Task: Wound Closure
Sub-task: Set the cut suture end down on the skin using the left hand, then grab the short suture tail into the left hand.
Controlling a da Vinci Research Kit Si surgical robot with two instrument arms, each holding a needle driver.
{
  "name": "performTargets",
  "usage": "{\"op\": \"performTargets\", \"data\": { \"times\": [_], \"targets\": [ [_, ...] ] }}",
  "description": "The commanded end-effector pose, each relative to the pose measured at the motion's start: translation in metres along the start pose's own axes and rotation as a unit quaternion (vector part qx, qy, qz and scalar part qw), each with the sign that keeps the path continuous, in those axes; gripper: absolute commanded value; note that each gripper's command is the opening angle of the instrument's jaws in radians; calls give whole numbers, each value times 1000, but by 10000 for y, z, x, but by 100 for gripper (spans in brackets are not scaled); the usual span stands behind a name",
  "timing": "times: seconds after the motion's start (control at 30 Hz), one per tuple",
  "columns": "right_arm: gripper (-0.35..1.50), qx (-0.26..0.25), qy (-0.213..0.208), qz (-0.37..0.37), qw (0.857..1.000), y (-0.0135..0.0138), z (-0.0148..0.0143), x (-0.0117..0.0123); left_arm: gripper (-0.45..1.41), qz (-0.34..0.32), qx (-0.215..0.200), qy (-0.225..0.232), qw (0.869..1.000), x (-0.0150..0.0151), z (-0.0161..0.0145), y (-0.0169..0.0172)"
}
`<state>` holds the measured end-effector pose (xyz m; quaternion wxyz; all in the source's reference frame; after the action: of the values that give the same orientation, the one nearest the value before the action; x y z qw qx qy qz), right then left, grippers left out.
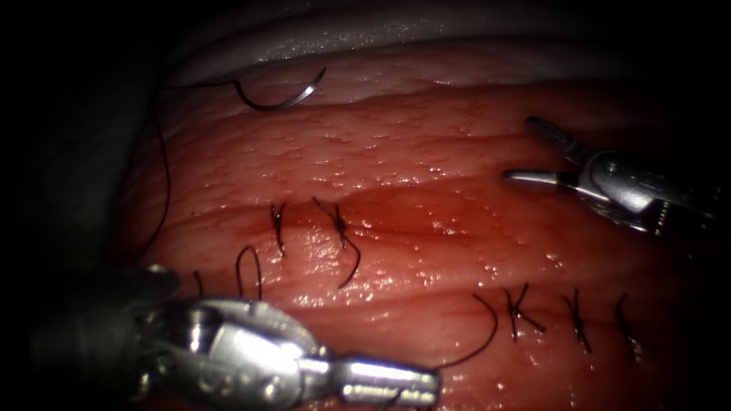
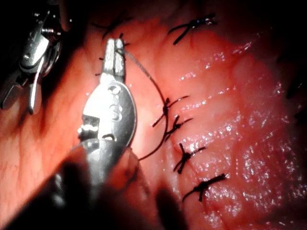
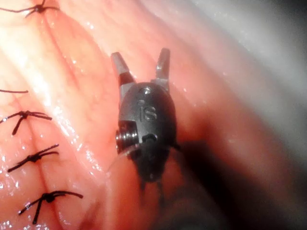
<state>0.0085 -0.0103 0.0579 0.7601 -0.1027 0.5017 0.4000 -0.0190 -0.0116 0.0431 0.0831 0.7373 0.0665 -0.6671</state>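
Note:
The curved needle [image 1: 282, 103] lies free on the tissue [image 1: 426, 152] at the far upper left, held by neither tool and not in the tissue. Its thread [image 1: 164, 175] trails from it down the left edge. My left tool [image 1: 426, 384] is low at the near edge, jaws shut on a dark thread [image 1: 487, 335] that arcs up toward the stitch row. The left wrist view shows those jaws [image 2: 114, 45] shut, with the thread [image 2: 153, 84] curving off their tip. My right tool [image 1: 521, 148] hovers at the right with its jaws open and empty, as the right wrist view [image 3: 140, 55] confirms.
Several knotted stitches with cut ends cross the cut: two at left of centre [image 1: 339, 228] and more at lower right [image 1: 575, 316]. Red fluid pools near the middle [image 1: 396, 209]. A pale fold [image 1: 343, 38] borders the tissue's far edge. The right tool [image 2: 29, 72] also appears in the left wrist view.

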Motion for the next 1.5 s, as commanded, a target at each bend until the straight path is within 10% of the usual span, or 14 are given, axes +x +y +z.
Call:
{"op": "performTargets", "data": {
  "times": [0.03,0.27,0.3,0.33,0.57,0.83,1.03,1.2,1.5],
  "targets": [
    [119,-1,0,-1,1000,2,8,-4,-45,1,0,-2,1000,-6,4,-2],
    [133,-23,-9,-5,1000,4,14,-7,-45,-29,-93,-48,994,-59,43,62],
    [133,-24,-9,-5,1000,2,15,-6,59,-57,-113,-61,990,-73,49,75],
    [133,-25,-9,-5,1000,1,16,-6,81,-67,-118,-65,989,-78,51,78],
    [133,-23,-6,-5,1000,-4,18,-8,136,-100,-42,-73,991,-68,39,51],
    [133,-20,-1,-9,1000,-15,23,-16,138,-124,57,-70,988,-14,1,-13],
    [133,-13,-7,-14,1000,-26,31,-24,94,-163,164,-124,965,4,-34,-59],
    [133,-7,-10,-15,1000,-38,39,-24,89,-186,213,-282,917,-48,-45,-68],
    [133,2,-14,-17,1000,-54,48,-24,57,-271,201,-361,870,-138,-46,-44]
  ]
}}
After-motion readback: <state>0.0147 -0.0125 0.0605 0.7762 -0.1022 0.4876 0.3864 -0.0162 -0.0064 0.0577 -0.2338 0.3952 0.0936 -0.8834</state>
